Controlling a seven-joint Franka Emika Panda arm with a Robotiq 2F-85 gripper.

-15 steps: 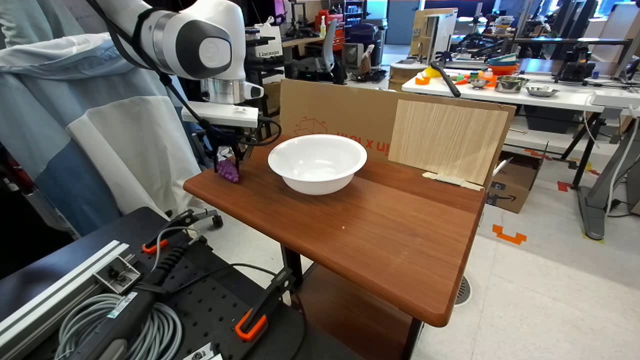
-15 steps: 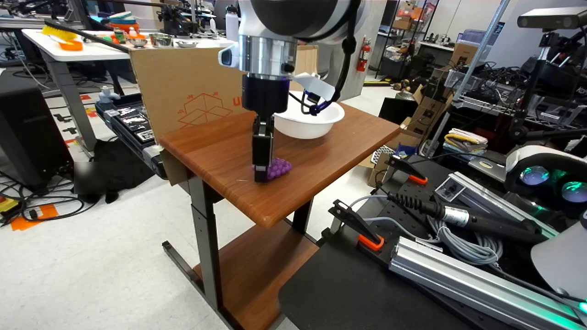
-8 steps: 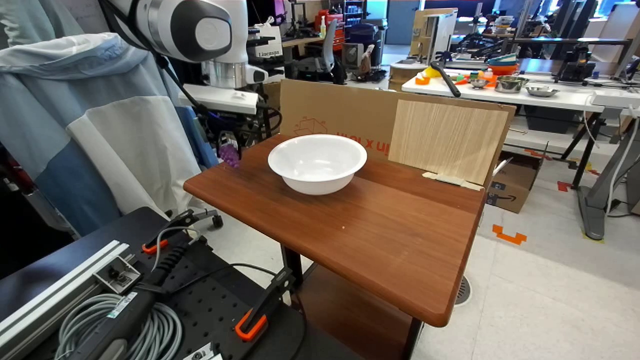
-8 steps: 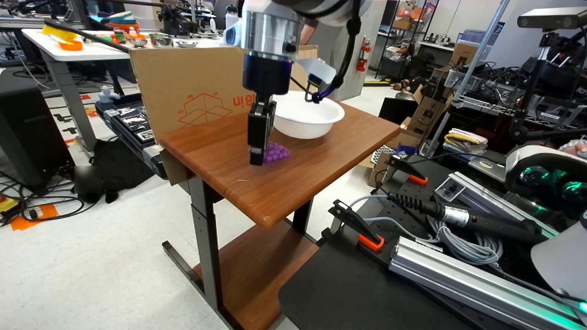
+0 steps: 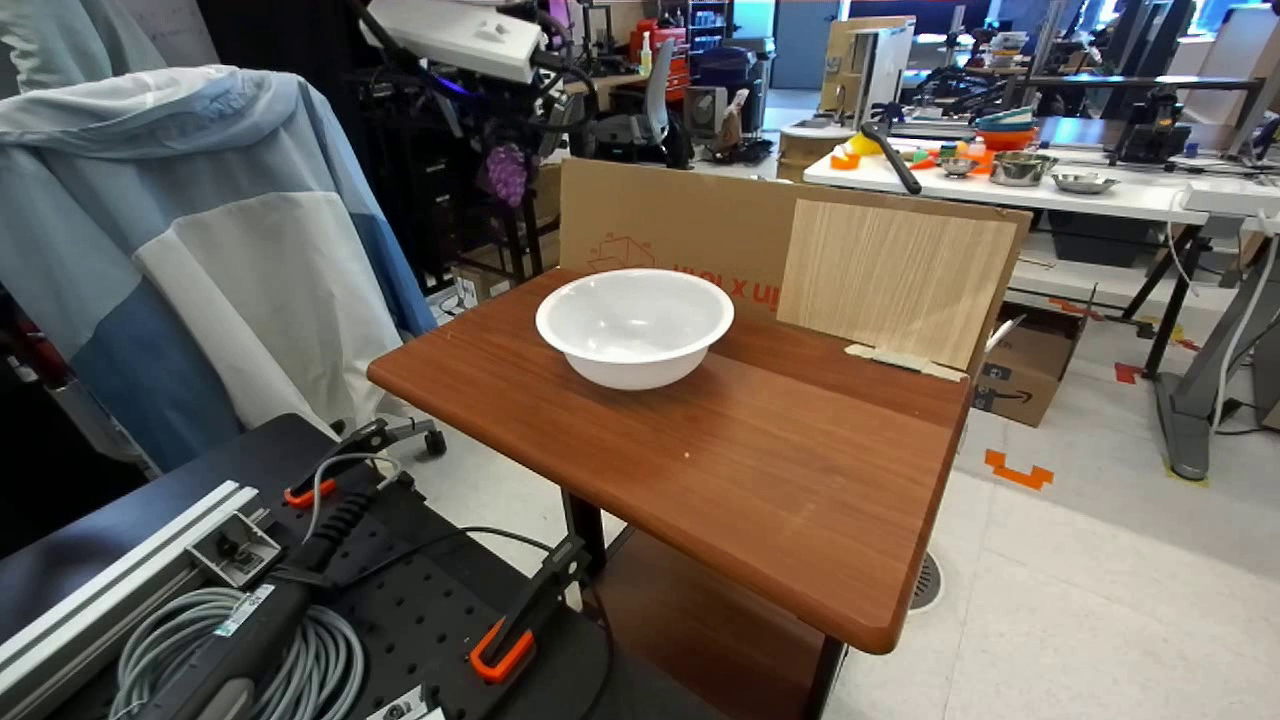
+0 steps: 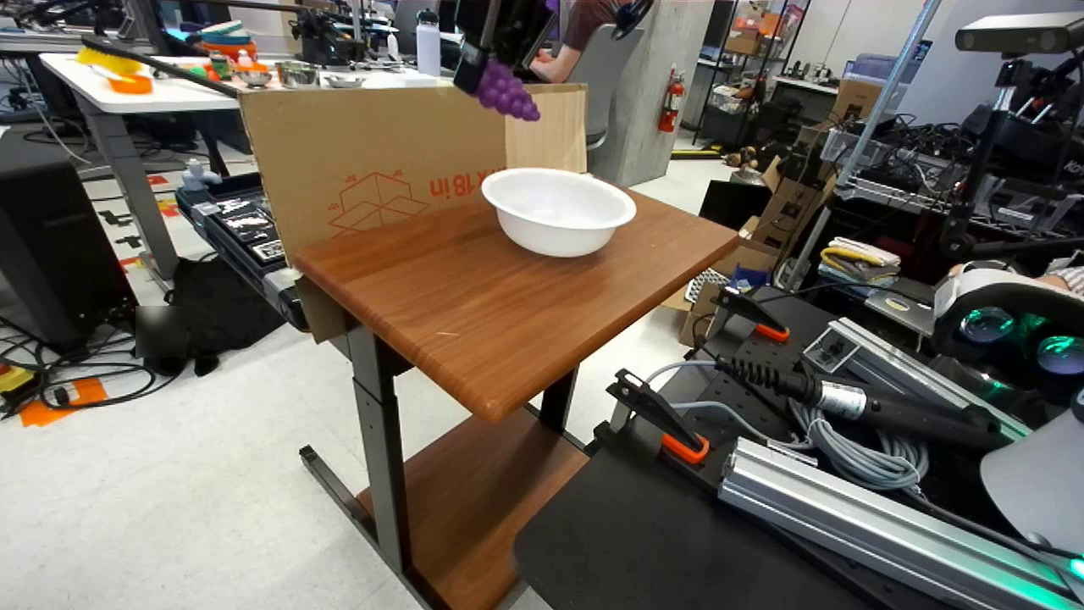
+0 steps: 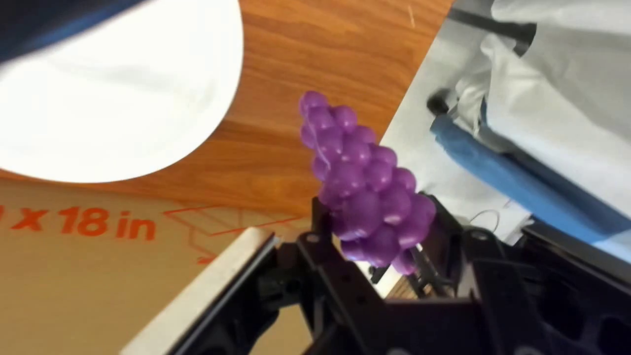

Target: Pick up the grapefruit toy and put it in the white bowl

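Observation:
The grapefruit toy is a purple bunch of round beads [image 7: 362,182]. My gripper [image 7: 378,214] is shut on its wide end, with one finger on each side, and the narrow end points out past the fingertips. In both exterior views the toy [image 5: 507,175] [image 6: 506,91] hangs high above the table, over its far end and apart from the bowl. The white bowl [image 5: 635,345] stands upright on the brown table [image 5: 760,480] with nothing visible inside it. It also shows in the wrist view [image 7: 113,113], to the left of the toy, partly cut off.
A cardboard panel [image 5: 690,215] stands upright along one table edge, with a light wood board [image 5: 895,280] against it. A black bench [image 5: 400,600] with clamps and coiled cable stands beside the table. A chair draped with blue and white cloth [image 5: 250,230] stands near the table end.
My gripper has risen well off the table with the toy held in it, and has tilted and shifted slightly toward the cardboard panel. The white bowl has not moved.

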